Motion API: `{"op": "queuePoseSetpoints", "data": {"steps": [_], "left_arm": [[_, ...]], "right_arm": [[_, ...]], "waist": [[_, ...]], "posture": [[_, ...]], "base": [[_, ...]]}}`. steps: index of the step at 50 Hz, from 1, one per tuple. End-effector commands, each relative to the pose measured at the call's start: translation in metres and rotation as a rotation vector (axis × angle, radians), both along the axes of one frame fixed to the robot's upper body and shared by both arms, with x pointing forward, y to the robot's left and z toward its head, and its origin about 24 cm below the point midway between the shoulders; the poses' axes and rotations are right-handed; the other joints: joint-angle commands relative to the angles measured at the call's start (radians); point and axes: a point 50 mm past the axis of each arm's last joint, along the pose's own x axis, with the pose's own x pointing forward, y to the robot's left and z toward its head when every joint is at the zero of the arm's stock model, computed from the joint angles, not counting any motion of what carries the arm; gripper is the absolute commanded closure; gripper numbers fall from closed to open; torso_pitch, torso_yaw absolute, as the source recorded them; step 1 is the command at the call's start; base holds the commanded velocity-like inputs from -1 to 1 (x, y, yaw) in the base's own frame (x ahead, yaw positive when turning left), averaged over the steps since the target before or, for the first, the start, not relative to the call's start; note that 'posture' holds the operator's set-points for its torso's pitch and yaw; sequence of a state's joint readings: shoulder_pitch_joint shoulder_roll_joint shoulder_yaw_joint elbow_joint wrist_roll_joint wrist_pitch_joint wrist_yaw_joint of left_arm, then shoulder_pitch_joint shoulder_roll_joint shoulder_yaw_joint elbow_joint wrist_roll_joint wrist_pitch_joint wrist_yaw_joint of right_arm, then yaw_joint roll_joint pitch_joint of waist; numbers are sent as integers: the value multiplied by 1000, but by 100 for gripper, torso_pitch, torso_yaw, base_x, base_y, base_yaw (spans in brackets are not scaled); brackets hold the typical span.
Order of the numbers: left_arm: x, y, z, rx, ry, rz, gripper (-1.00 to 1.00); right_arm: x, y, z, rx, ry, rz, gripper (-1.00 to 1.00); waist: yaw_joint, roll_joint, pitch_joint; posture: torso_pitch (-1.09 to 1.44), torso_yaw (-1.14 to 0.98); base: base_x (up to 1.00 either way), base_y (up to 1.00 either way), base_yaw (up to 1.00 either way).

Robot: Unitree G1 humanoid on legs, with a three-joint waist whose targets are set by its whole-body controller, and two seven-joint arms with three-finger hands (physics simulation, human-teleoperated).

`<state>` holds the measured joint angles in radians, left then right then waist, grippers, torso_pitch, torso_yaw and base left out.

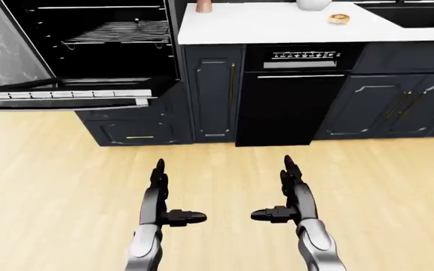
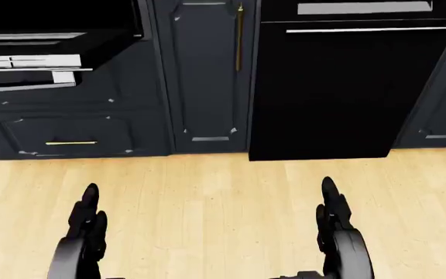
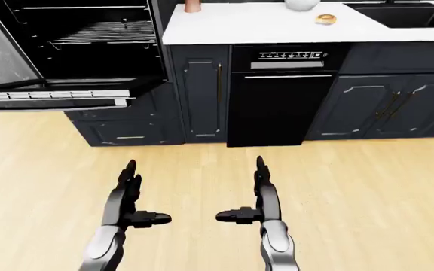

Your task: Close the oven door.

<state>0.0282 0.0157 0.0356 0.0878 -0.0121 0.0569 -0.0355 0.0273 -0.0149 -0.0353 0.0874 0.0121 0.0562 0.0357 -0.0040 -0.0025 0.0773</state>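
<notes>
At the left-eye view's upper left the black glass-fronted oven door [image 1: 62,97] hangs fully open and level, while the left hand [image 1: 159,195] and right hand [image 1: 292,192] hover over the pale wooden floor [image 1: 398,186], fingers spread, holding nothing.

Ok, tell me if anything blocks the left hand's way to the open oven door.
Nothing visible does. The oven door hangs open at the left-eye view's upper left, and the left hand hovers open below it, over bare wooden floor. The right hand is open too, off to the right.
</notes>
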Motion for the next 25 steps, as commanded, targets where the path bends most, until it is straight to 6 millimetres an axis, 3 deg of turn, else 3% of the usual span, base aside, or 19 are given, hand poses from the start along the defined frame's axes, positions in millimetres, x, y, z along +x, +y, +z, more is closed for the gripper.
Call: {"op": "queuePoseSetpoints", "data": {"steps": [1, 3, 4, 5, 7, 8, 15, 21, 25], "left_arm": [[9, -1, 34, 1, -182, -11, -100], [9, -1, 34, -4, -185, -12, -100], [9, -1, 34, -5, -185, -12, -100], [9, -1, 35, -4, -187, -12, -100], [9, 1, 36, -23, -196, -3, -100], [8, 2, 37, -28, -199, -1, -100], [5, 10, 42, 65, -217, 3, -100], [4, 31, 38, 56, -200, 53, -100], [1, 45, 23, 96, -176, 73, -100]], "right_arm": [[9, 1, 32, -12, -174, 6, -100], [9, 1, 33, -15, -176, 5, -100], [9, 1, 33, -14, -175, 4, -100], [8, 1, 33, -15, -176, 5, -100], [8, 1, 33, -13, -177, 4, -100], [8, 1, 33, -14, -176, 4, -100], [8, -3, 37, -22, -201, -9, -100], [11, -28, 30, -75, -198, -65, -100], [12, -38, 21, -86, -184, -85, -100]], "waist": [[-2, -8, -1], [7, -1, -62], [7, -1, -52], [7, -6, -17], [7, -8, -69], [8, -8, -75], [8, -4, -79], [7, -2, -86], [7, -2, -87]], "posture": [[0, 0], [0, 0], [0, 0], [0, 0], [0, 0], [0, 0], [0, 0], [0, 0], [0, 0]], "base": [[0, 0, 0], [0, 0, 0], [0, 0, 0], [0, 0, 0], [0, 0, 0], [0, 0, 0], [0, 0, 0], [0, 0, 0], [0, 0, 0]]}}
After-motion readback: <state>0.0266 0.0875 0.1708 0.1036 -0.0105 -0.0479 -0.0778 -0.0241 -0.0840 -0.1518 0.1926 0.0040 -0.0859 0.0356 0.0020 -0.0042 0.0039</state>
